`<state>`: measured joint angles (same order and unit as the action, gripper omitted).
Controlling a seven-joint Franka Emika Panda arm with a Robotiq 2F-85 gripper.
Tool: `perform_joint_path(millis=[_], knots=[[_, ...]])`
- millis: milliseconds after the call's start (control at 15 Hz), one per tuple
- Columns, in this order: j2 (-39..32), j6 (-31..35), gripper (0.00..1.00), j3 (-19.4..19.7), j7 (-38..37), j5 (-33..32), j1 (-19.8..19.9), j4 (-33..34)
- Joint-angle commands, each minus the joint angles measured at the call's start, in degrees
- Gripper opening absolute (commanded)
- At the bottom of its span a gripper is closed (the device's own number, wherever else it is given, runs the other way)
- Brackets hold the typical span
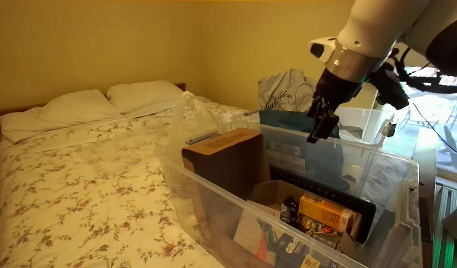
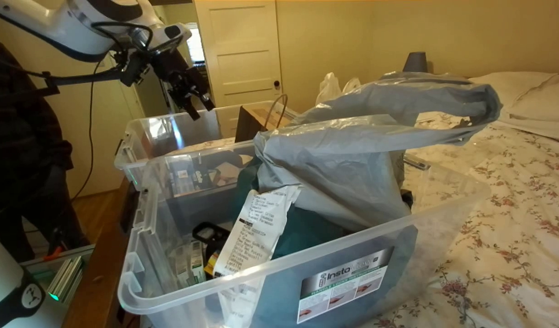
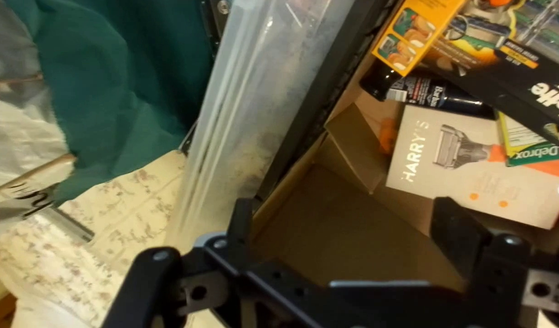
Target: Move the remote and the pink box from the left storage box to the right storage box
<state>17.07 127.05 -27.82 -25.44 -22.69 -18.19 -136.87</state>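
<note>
The left storage box (image 1: 221, 191) is the large clear tub near the camera in an exterior view and the far tub (image 2: 147, 130) in an exterior view. The right storage box (image 2: 206, 288) beside it holds a teal bag that tints its walls; it also shows here (image 1: 364, 115). My gripper (image 1: 322, 128) hangs above the left box, near the adjoining rims. In the wrist view its fingers (image 3: 347, 228) are wide apart with nothing between them. A pale Harry's box (image 3: 470, 168) with coral parts lies in the left box. I cannot pick out a remote or a plainly pink box.
A tall brown carton (image 1: 228, 160), an open carton (image 3: 343, 218), a yellow box (image 1: 325, 212) and a black panel (image 1: 321, 193) fill the left box. A grey plastic bag (image 2: 334, 168) rises above the right box's rim. A floral bed (image 1: 94, 193) lies alongside. A person (image 2: 28, 150) stands nearby.
</note>
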Motion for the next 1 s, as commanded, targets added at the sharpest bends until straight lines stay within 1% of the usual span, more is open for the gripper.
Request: perform_joint_path(millis=[0, 133, 200, 267, 400, 467, 533, 667, 933], knots=[[-14.31, -0.01, 1.00, 0.93, 1.66, 2.74, 1.48, 6.85], [-20.37, -1.15, 1.00, 2.14, 2.48, 4.11, 0.76, 9.61], [-22.06, 0.79, 1.00, 3.11, 6.11, 6.18, 0.00, 10.07], [-16.41, 0.78, 1.00, 3.43, 2.09, 3.04, -0.56, 5.81], [-20.81, 1.18, 1.00, 4.51, 4.35, 4.47, -1.07, 8.10], [-21.85, 1.20, 1.00, 4.68, 4.70, 4.67, -1.20, 8.81], [-22.50, -3.07, 1.00, 5.33, -1.11, 5.50, -1.53, 9.85], [-25.22, -5.91, 1.00, 6.13, -7.96, 3.52, -2.83, 11.04], [-30.90, -12.58, 1.00, 7.03, -17.39, 6.09, -5.24, 14.44]])
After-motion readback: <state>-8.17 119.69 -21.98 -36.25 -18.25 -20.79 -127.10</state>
